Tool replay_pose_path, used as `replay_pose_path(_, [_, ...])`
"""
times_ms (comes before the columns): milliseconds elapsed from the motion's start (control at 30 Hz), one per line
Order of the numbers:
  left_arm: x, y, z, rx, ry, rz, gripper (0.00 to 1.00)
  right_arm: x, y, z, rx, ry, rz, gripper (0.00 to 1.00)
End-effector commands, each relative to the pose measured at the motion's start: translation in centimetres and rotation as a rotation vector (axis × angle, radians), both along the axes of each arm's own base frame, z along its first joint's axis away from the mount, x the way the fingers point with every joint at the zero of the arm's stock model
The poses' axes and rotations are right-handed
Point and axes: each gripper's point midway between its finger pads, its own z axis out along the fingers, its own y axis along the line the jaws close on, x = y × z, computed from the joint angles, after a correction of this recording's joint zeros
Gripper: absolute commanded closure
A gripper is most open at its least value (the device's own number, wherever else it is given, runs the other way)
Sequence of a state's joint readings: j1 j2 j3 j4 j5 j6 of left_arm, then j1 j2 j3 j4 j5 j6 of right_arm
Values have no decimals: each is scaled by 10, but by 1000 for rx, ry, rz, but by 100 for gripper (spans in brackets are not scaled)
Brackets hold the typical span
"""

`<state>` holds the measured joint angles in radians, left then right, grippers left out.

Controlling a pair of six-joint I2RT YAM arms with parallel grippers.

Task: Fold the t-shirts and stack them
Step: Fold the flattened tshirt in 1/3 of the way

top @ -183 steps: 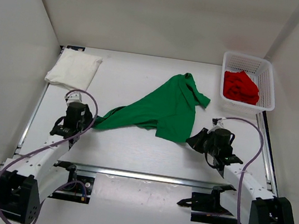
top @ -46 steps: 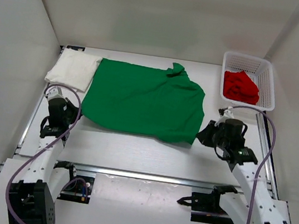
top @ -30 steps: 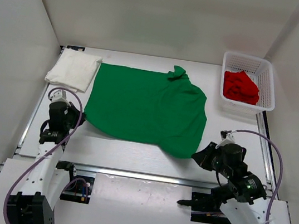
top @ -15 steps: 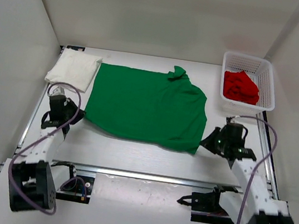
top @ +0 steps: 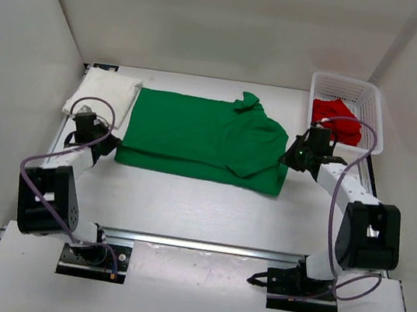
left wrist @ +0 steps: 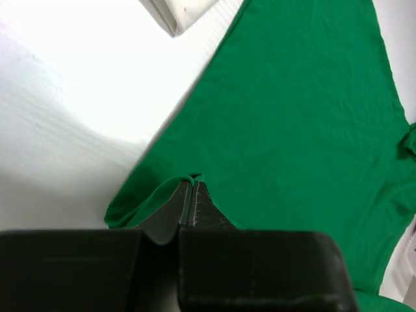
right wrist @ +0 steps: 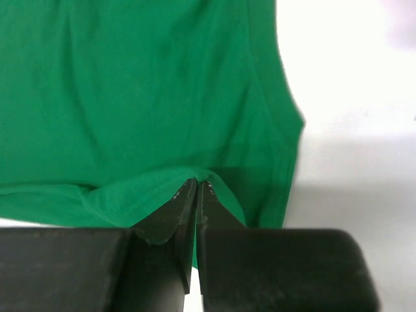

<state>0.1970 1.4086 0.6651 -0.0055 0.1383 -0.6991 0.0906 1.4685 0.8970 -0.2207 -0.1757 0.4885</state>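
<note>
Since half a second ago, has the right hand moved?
Yes: the right hand moved farther out, closer to the white basket, gripping the green shirt.

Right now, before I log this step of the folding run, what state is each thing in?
green shirt: spread on the table, pinched at both sides.
white shirt: folded, lying at the far left.
red shirt: crumpled in the basket.
basket: upright, holding the red shirt.
left gripper: shut on the green shirt.
right gripper: shut on the green shirt.
</note>
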Motion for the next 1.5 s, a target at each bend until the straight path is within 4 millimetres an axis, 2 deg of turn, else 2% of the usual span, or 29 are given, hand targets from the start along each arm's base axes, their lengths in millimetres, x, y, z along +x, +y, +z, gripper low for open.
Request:
replay_pose_path(0, [23, 2, 14, 14, -53, 2, 100, 34, -4, 15, -11, -80, -16, 100])
replay_pose_path(33, [27, -3, 13, 10, -49, -12, 100, 38, -5, 10, -15, -70, -10, 100])
replay_pose_path(133, [37, -7, 19, 32, -65, -23, 100, 53, -7, 12, -14, -79, -14, 100])
replay_pose_path(267, [52, -4, 22, 48, -61, -14, 100, 66, -13, 10, -19, -86, -27, 100])
replay_pose_path(333, [52, -3, 16, 41, -38, -9, 100, 75, -15, 12, -14, -93, -26, 100])
replay_pose_path(367, [51, -2, 7, 38, -16, -8, 100, 74, -13, 5, -15, -70, -19, 100])
replay_pose_path(400, [50, -2, 2, 37, -5, -6, 100, 82, -12, 9, -8, -86, -18, 100])
replay_pose_path(467, [46, 0, -8, 35, 15, 0, 97, 86, -9, 2, -15, -76, -8, 100])
replay_pose_path(567, [46, 5, -8, 41, 11, 9, 91, 98, -5, 0, -16, -85, 6, 100])
replay_pose_path(633, [45, 7, -5, 48, 3, 9, 85, 110, 2, 9, -22, -108, 23, 100])
replay_pose_path(667, [45, 6, -4, 53, -2, 4, 80, 115, -1, 5, -27, -97, 20, 100])
replay_pose_path(733, [45, 8, -1, 50, -9, 1, 71, 125, 4, 14, -34, -109, 35, 100])
replay_pose_path(767, [44, 10, 4, 53, -18, 2, 60, 125, 2, 13, -34, -100, 33, 100])
replay_pose_path(833, [43, 14, 12, 54, -33, 2, 44, 124, 4, 19, -24, -134, 39, 86])
replay_pose_path(900, [38, 14, 22, 60, -57, 1, 34, 117, 2, 34, -25, -168, 25, 76])
replay_pose_path(933, [37, 14, 33, 67, -82, 1, 35, 112, -1, 31, -34, -165, 11, 69])
replay_pose_path(1000, [25, 8, 34, 82, -91, -5, 40, 96, 0, 47, -31, -203, -7, 64])
replay_pose_path(1033, [20, 3, 40, 87, -109, -14, 44, 82, -1, 34, -25, -180, -29, 64])
replay_pose_path(1067, [11, -3, 30, 67, -92, -26, 43, 61, -1, 24, -9, -161, -51, 66])
replay_pose_path(1100, [-2, -10, 18, 36, -75, -39, 45, 57, 3, 39, 11, -230, -50, 78])
replay_pose_path(1133, [-4, -15, 23, 24, -103, -58, 46, 39, 3, 19, 32, -206, -63, 89])
replay_pose_path(1167, [-16, -17, 9, 5, -71, -51, 47, 22, 1, 10, 48, -197, -74, 99])
replay_pose_path(1200, [-25, -17, -1, -4, -54, -49, 48, 15, -1, 11, 55, -203, -81, 100])
replay_pose_path(1233, [-28, -18, -3, -15, -56, -51, 48, 4, 0, -1, 61, -176, -71, 100])
replay_pose_path(1267, [-36, -19, -14, -37, -32, -47, 48, -6, -6, -10, 63, -151, -83, 100])
replay_pose_path(1300, [-40, -19, -20, -55, -25, -41, 49, -15, -12, -18, 62, -136, -97, 99])
replay_pose_path(1333, [-42, -18, -24, -63, -17, -28, 48, -19, -11, -22, 62, -128, -85, 91])
replay_pose_path(1367, [-43, -22, -33, -85, 9, -39, 48, -38, -20, -35, 70, -120, -101, 71])
replay_pose_path(1467, [-43, -20, -36, -84, 19, -32, 48, -36, -25, -31, 61, -157, -85, 65])
